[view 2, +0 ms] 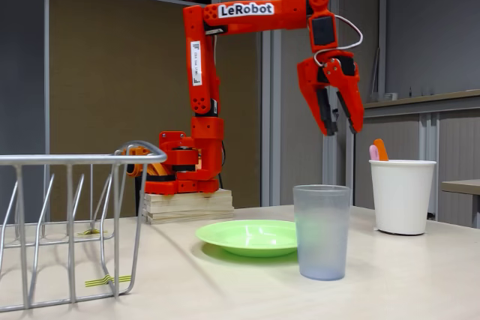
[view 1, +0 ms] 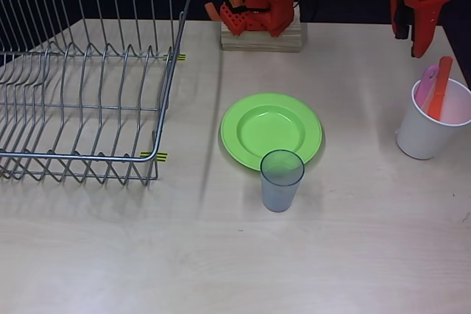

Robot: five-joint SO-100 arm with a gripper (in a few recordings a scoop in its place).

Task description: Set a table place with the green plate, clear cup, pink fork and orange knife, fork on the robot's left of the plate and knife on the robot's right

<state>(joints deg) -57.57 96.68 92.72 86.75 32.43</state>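
Gripper (view 2: 343, 130): apart, empty, a little higher than the white cup (view 2: 402, 195), off to its side.
Fork (view 1: 427, 84), knife (view 1: 441, 87): standing in the cup, at 3 o'clock from the plate (view 1: 271, 129).
Tip: move over the cup first, then down, pinch one handle only.

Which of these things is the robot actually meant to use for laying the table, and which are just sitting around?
For the job: green plate, clear cup, pink fork, orange knife, the claw.

Just there: white cup holding the cutlery, wire dish rack.
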